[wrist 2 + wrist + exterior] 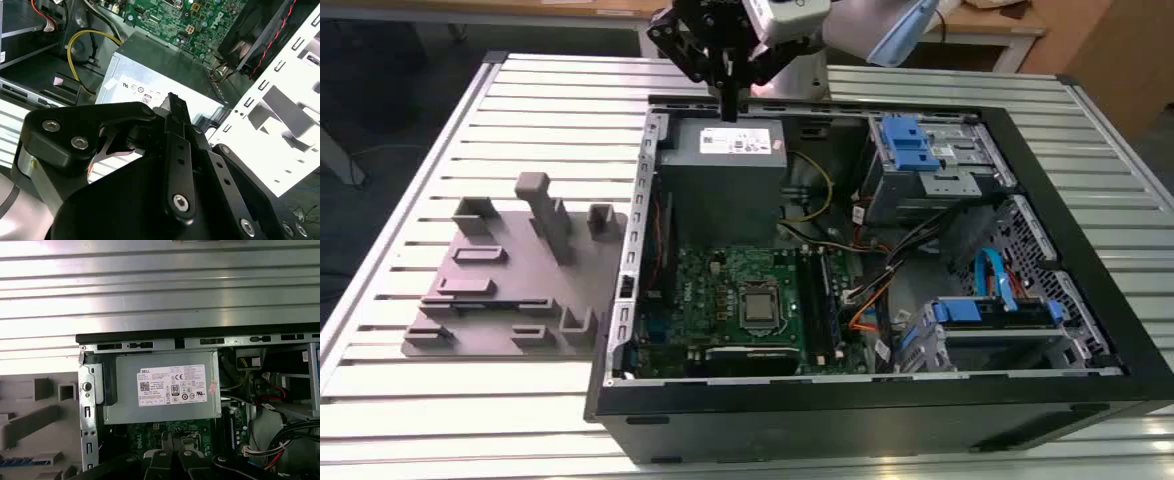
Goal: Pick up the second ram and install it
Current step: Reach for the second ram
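- My end effector [727, 108] has its fingers pressed together. In both wrist views the tips [172, 103] meet, and I see nothing pinched between them.
- Directly under me is the grey power supply [720, 150], in the far corner of the open computer case [854, 415]. I hang above it without touching it.
- The grey fixture block [507, 290] stands on the slatted tabletop [520, 100], outside the case and towards the exterior view's left. It is well apart from me.
- In the first wrist view, a thin blue strip [30, 460] lies flat low on that fixture. I take it to be the second ram, though too little of it shows for me to be sure.
- From my fingers, the ram therefore lies away over the case wall, on the fixture side and nearer the exterior camera than I am.
- Its long axis appears to run along the tabletop's slats, parallel to the long labelled face of the power supply.
- Inside the case, past the power supply, the green motherboard [720, 280] lies flat.
- Its long dark memory slots [821, 300] run crosswise to the slats, so they sit about a quarter turn from the way the ram lies.
- I judge the pick as not yet made. I am over the case, not the fixture.
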Controlling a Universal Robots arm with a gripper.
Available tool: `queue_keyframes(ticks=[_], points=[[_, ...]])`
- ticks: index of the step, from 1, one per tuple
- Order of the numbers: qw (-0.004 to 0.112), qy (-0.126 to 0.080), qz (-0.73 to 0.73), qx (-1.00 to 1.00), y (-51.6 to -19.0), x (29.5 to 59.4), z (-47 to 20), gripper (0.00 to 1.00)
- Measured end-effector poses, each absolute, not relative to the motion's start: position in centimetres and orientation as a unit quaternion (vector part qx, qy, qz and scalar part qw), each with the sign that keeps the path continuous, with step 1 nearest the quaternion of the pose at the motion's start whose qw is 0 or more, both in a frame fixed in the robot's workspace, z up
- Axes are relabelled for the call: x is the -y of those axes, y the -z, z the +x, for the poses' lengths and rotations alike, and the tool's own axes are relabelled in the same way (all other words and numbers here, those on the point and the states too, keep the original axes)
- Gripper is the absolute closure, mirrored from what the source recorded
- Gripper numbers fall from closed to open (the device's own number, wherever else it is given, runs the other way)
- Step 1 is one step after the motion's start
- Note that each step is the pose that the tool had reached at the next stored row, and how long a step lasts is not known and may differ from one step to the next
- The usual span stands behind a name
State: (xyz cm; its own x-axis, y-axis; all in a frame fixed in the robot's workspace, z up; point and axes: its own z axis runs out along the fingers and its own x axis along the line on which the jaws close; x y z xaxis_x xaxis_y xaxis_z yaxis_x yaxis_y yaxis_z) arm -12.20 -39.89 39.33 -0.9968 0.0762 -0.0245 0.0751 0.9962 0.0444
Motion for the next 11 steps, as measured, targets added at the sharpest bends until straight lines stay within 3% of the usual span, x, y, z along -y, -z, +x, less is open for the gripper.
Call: queue_keyframes(ticks=[11], points=[[0.014, -0.022, 0.038, -0.999, -39.3, 39.9, -14.7, 0.89]])
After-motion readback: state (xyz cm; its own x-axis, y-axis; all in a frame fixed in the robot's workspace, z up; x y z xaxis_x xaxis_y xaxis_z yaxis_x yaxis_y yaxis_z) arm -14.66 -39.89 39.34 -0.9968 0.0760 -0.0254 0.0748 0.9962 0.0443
